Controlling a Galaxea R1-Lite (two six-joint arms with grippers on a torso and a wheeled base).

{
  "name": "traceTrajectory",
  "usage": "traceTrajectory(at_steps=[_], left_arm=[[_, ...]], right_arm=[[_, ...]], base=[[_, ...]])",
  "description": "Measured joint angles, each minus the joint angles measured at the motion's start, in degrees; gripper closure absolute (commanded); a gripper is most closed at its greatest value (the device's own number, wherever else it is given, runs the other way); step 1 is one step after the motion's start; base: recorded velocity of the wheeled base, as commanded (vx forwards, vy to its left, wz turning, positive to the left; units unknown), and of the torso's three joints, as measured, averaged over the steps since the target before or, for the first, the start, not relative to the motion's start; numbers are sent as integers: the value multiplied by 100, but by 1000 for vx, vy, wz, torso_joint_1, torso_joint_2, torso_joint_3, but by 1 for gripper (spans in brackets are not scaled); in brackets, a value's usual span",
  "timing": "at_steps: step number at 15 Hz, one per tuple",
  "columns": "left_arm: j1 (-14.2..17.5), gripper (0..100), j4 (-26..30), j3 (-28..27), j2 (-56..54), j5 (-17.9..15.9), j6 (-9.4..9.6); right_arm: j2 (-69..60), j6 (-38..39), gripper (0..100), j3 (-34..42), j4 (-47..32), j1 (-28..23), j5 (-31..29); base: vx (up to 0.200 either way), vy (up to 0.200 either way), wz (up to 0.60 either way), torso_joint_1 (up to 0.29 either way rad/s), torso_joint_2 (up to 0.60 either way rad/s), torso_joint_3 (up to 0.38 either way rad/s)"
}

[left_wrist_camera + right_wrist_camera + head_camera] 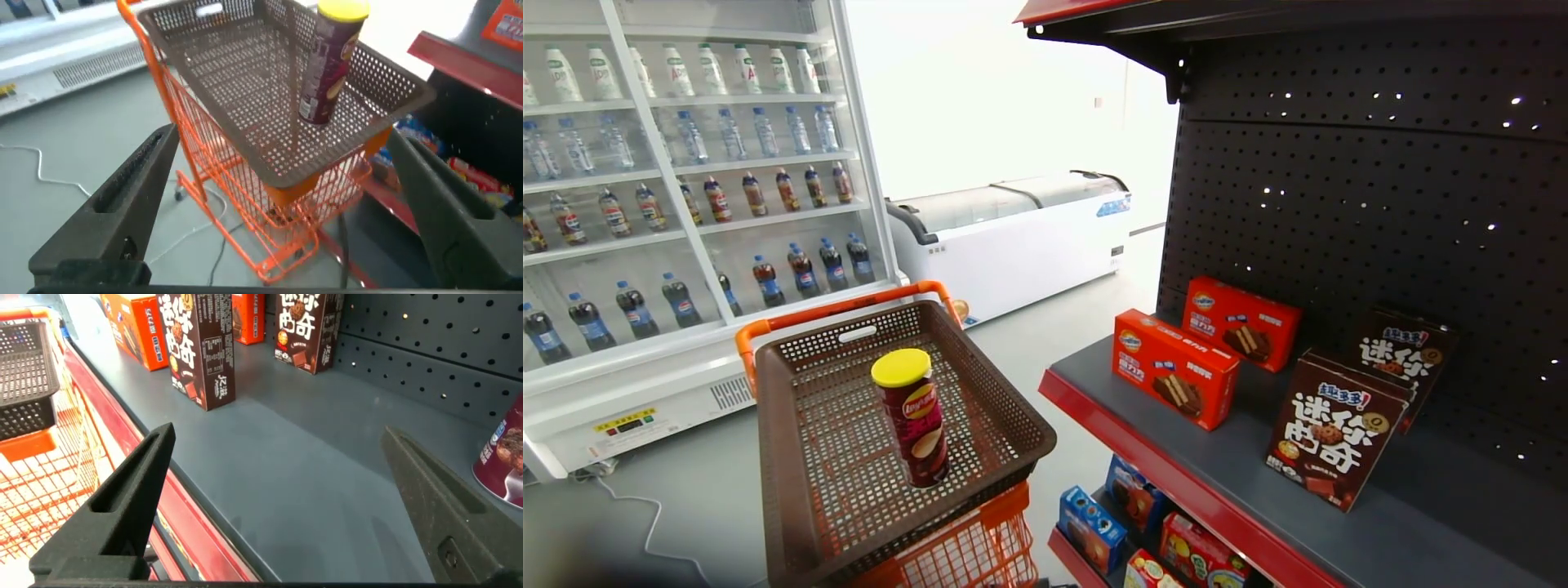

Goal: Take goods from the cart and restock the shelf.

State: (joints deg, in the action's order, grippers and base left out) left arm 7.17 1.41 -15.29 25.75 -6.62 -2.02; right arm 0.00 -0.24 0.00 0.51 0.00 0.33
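The chip can [913, 416] stands upright in the brown basket [765, 425] on the orange cart [841, 309], left of the shelf [1241, 482]. Its long axis is vertical, with the yellow lid on top and an oval logo facing the near side. The brown boxes [1335, 429] on the shelf carry large white characters, and the left gripper [286, 237] and right gripper [282, 523] both gape wide, holding nothing.

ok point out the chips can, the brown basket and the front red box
chips can [915, 420], head view, middle of its dark red body
brown basket [1005, 384], head view, its right wall
front red box [1174, 380], head view, its printed front face
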Motion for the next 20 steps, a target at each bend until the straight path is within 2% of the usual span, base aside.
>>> traceTrajectory(at_steps=[1,4,5,7,8,11,14,19,20], left_arm=[[140,0,6,-260,656,-227,110],[394,0,-149,-858,2414,-868,816],[429,0,-375,-983,2921,-1101,968],[433,0,-863,-1158,3889,-1565,1159],[405,0,-1033,-1228,4308,-1694,1231],[208,0,-1718,-1412,5419,-2071,1606],[-65,0,-2361,-1560,6292,-2178,1743],[-296,0,-3419,-1742,7533,-2171,1783],[-321,0,-3604,-1764,7748,-2170,1858]], right_arm=[[0,0,0,0,-2,0,-1],[0,0,0,0,0,0,-1],[0,2,0,0,0,0,-1],[0,0,0,0,0,0,0],[0,0,0,0,0,0,0],[0,0,0,0,0,0,-1],[0,2,0,0,0,0,0],[0,2,0,0,-2,0,-1],[0,0,0,0,0,0,-1]], base=[[0,0,0,0,0,0],[0,0,0,0,0,0],[0,0,0,0,0,0],[0,0,0,0,0,0],[0,0,0,0,0,0],[0,0,0,0,0,0],[0,0,0,0,0,0],[0,0,0,0,0,0],[0,0,0,0,0,0]])
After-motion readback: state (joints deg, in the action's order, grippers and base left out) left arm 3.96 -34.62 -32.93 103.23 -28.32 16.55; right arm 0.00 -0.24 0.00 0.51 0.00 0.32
